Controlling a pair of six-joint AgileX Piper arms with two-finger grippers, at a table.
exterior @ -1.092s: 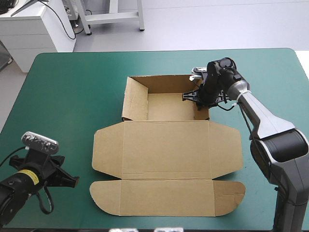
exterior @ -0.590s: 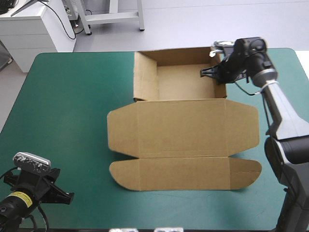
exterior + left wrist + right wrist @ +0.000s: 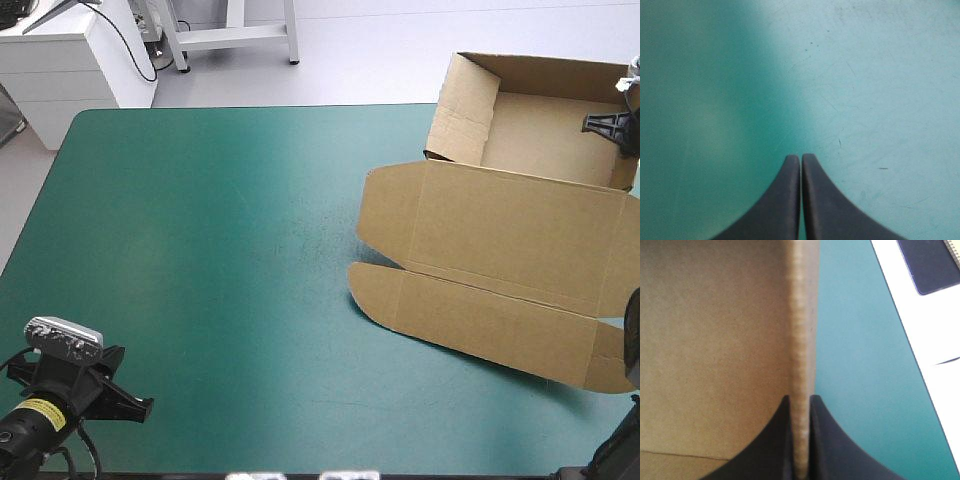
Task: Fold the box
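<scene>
The brown box [image 3: 500, 240] is an open tray with its lid spread flat, carried to the table's far right corner, its tray part held up in the air. My right gripper [image 3: 612, 125] is at the picture's right edge, shut on the tray's right wall; in the right wrist view the wall's edge [image 3: 801, 365] runs up from between the black fingers [image 3: 774, 440]. My left gripper [image 3: 801, 159] is shut, holding nothing, over bare teal-green cover [image 3: 865, 100]. In the high view it sits at the table's near left corner [image 3: 135, 405], far from the box.
The teal-green table [image 3: 200, 260] lies bare across its left and middle. The table's right edge [image 3: 910, 350] runs close beside the box wall, with a white surface and a dark flat object [image 3: 930, 262] beyond it. White furniture [image 3: 70, 60] stands past the far left corner.
My right gripper has shut on the tray's right wall and lifted the whole box away to the far right. The left arm has drawn slightly back toward the near left corner.
</scene>
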